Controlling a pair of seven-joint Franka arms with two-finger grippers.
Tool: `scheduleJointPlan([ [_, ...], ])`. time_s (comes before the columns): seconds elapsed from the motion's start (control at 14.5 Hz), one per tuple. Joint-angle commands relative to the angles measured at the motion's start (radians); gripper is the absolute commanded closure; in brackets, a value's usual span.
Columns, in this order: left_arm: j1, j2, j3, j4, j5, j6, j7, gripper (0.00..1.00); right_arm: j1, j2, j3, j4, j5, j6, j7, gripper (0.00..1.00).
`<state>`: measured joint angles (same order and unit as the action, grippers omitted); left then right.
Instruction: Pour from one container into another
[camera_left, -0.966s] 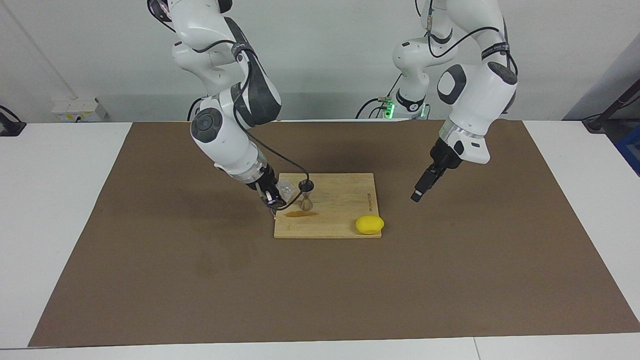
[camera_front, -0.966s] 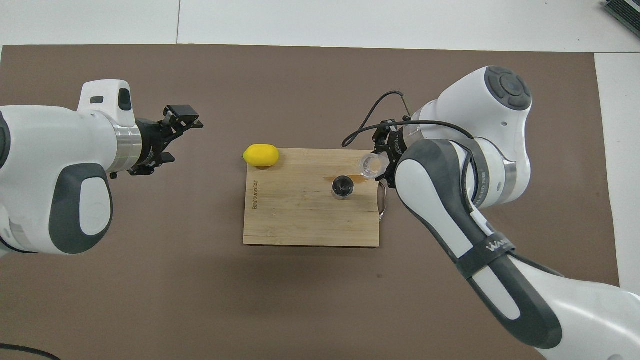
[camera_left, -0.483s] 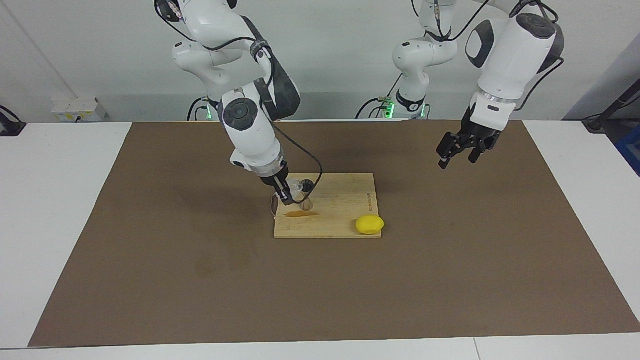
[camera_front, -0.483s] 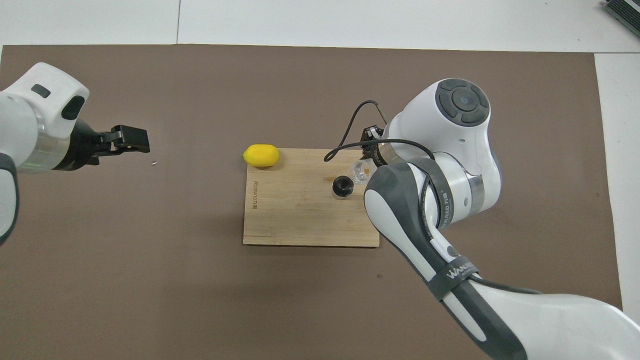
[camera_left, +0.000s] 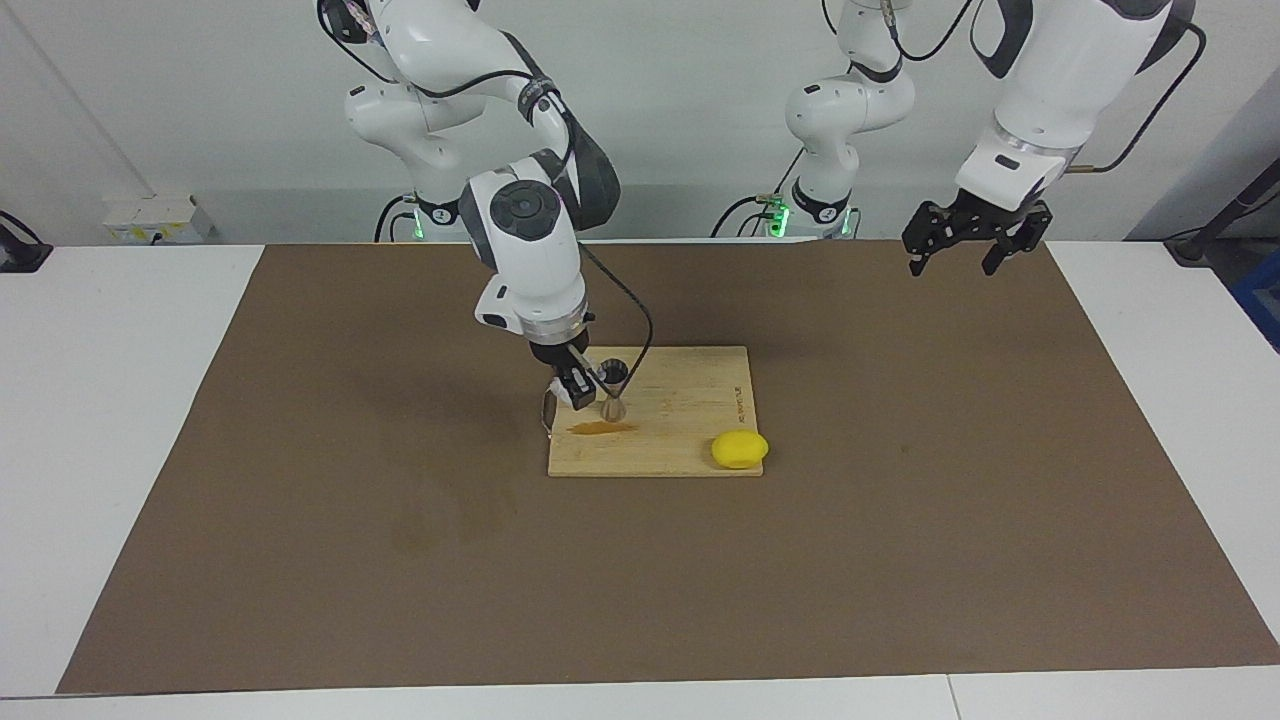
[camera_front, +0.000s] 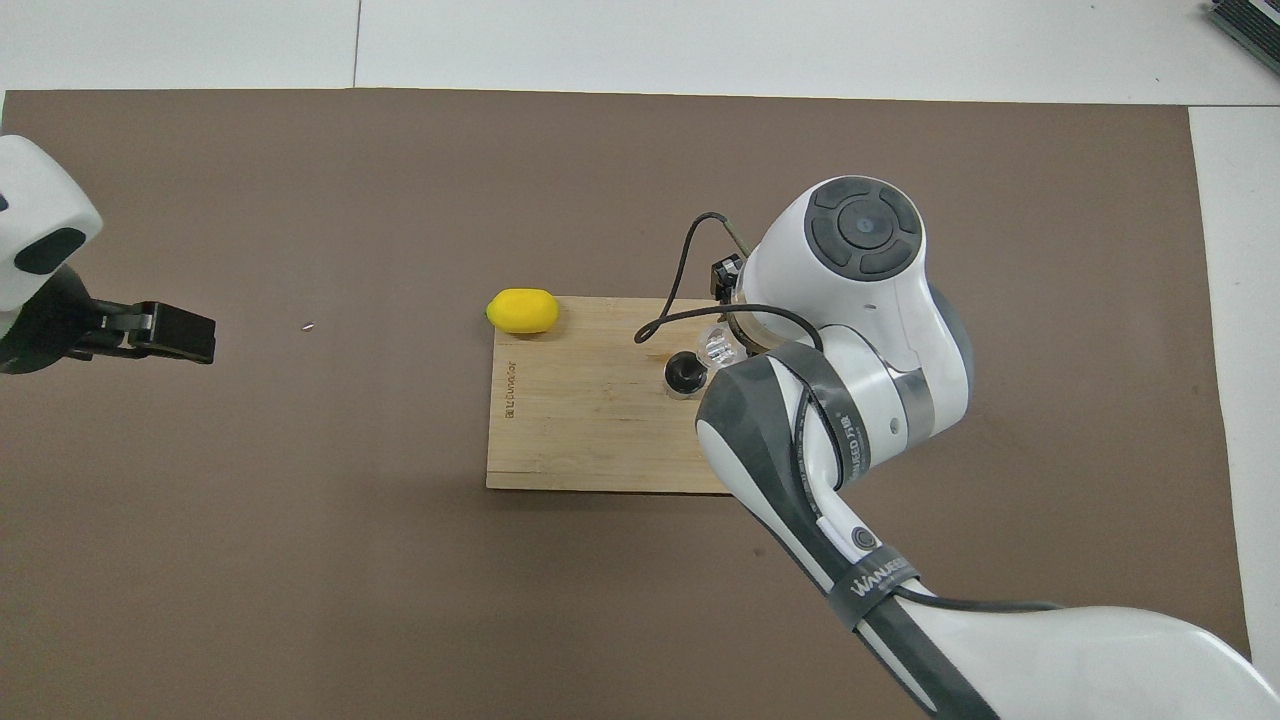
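The steel jigger (camera_left: 612, 396) (camera_front: 686, 373) stands upright on the wooden cutting board (camera_left: 690, 440) (camera_front: 590, 440), toward the right arm's end of it. My right gripper (camera_left: 577, 387) points down beside the jigger, shut on the small clear cup (camera_left: 592, 374) (camera_front: 718, 347), which is well above the board and close to the jigger's rim. I cannot tell how far the cup tilts. In the overhead view the right wrist hides the fingers. My left gripper (camera_left: 963, 247) (camera_front: 165, 332) hangs open and empty, high over the mat at the left arm's end.
A yellow lemon (camera_left: 740, 449) (camera_front: 522, 310) lies at the board's corner farther from the robots, toward the left arm's end. A brown wet streak (camera_left: 602, 428) marks the board beside the jigger. A brown mat (camera_left: 300, 560) covers the table.
The right arm has turned a little and kept the cup close to the jigger's rim. The left arm has lifted and drawn back toward its own end of the table.
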<state>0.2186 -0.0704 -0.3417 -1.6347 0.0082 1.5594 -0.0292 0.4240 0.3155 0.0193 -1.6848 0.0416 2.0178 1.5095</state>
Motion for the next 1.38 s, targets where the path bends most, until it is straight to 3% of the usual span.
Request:
scheduleJointPlan([
  [0.0,-0.005,0.031,0.003,0.062,0.027,-0.048,0.028,0.0,0.01,-0.012,-0.001,-0.003,-0.054,0.01,0.034,1.0],
  [0.21,-0.255,0.023,0.273,0.053,0.023,-0.042,0.031,0.0,0.024,-0.013,0.001,-0.003,-0.094,0.012,0.034,1.0],
  [0.28,-0.251,0.024,0.274,0.058,0.019,-0.059,0.031,0.0,0.03,-0.015,0.001,-0.003,-0.107,0.012,0.034,1.0],
  [0.41,-0.176,0.024,0.172,0.062,0.016,-0.061,0.029,0.0,0.033,-0.016,0.002,-0.003,-0.129,0.013,0.034,1.0],
  [0.9,-0.174,0.029,0.208,0.085,-0.014,-0.087,0.031,0.0,0.068,-0.022,0.002,-0.004,-0.201,0.022,0.034,1.0],
  [1.31,-0.176,0.0,0.208,0.024,-0.013,-0.044,0.023,0.0,0.078,-0.026,0.002,-0.007,-0.21,0.026,0.034,1.0],
])
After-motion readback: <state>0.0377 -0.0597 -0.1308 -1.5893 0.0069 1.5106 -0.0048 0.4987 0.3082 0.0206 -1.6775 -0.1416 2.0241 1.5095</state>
